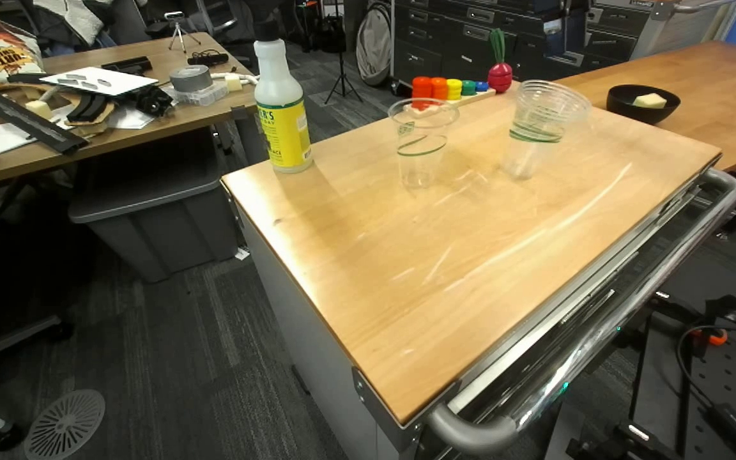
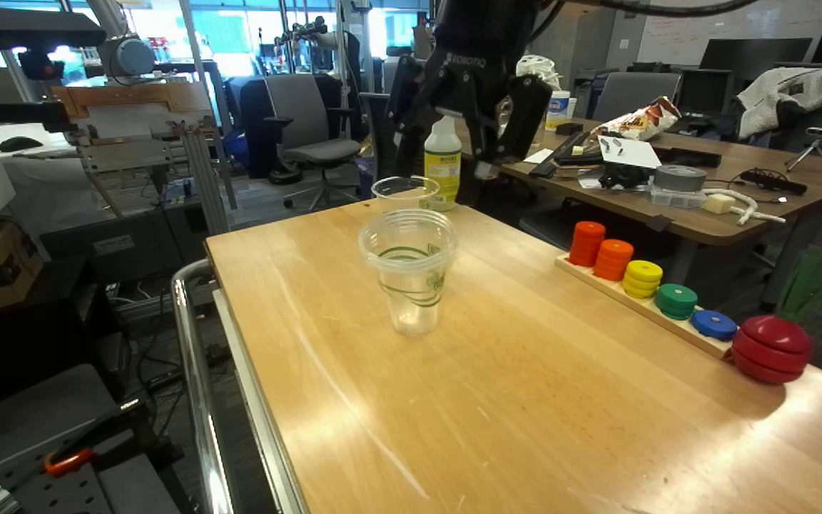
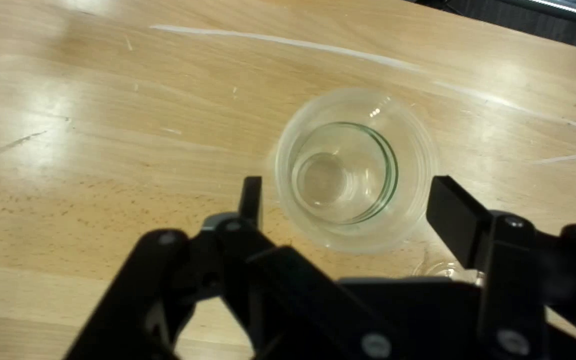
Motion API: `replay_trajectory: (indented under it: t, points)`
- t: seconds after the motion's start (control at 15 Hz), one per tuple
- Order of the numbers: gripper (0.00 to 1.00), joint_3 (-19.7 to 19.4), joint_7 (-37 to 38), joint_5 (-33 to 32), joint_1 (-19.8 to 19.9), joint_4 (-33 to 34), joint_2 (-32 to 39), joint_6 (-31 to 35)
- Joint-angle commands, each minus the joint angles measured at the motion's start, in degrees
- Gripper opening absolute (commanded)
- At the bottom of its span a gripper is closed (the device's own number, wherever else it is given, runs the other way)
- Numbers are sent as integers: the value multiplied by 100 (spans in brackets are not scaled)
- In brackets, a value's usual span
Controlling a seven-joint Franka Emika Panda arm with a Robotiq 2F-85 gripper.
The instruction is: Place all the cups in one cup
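Fingers (image 3: 455,225) are spread wide with nothing in them, so I'd guess the step is grabbing the lone cup (image 1: 420,153), which stands upright between the bottle (image 1: 289,137) and the stack of cups (image 1: 536,133). Centre over it, squeeze gently just under the rim since thin plastic probably buckles, then lift it well over the stack and lower straight. Wrist view stares right down the stack but seems to catch only a sliver of the lone cup; an exterior view shows bench (image 1: 476,150) between the two, though no fingers I can spot
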State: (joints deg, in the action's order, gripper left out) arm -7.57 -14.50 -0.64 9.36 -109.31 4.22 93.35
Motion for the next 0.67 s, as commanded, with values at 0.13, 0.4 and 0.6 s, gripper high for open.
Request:
replay_trajectory:
  t: [0.13,0.4,0.6]
  points:
    - [100,19,262,-362,-85,-240,-173,320]
    - [100,3,265,-513,-77,-330,-158,509]
    - [100,-20,203,-493,-48,-330,-76,620]
